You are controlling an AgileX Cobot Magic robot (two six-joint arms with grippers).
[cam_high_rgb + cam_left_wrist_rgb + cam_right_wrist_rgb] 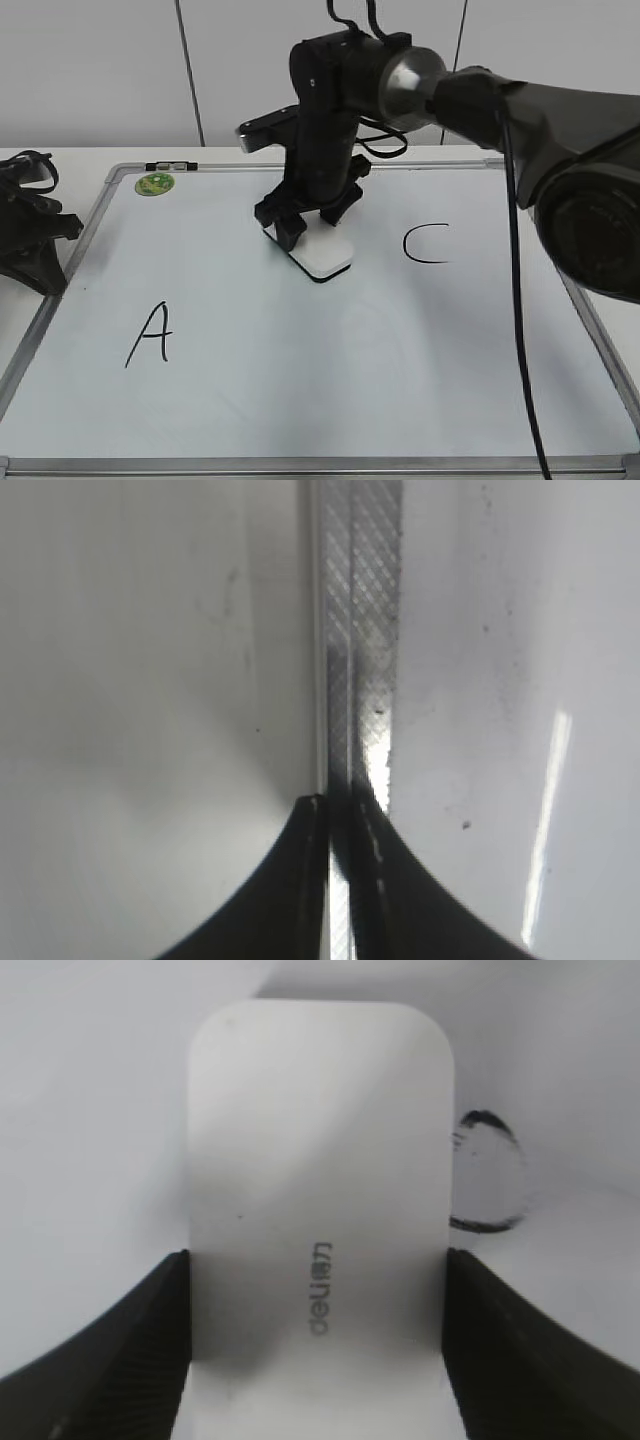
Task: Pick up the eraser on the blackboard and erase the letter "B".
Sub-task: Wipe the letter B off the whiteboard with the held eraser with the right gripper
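Observation:
The blackboard is a white board with a silver frame. My right gripper is shut on the white eraser, which lies flat on the board's middle, between the black "A" and "C". In the right wrist view the eraser fills the space between the jaws of the right gripper, and a partly smeared black loop of the letter "B" shows beside its right edge. My left gripper is shut and empty over the board's silver frame.
A round green magnet sits at the board's far left corner. The left arm rests off the board's left edge. A black cable hangs from the right arm across the board's right side.

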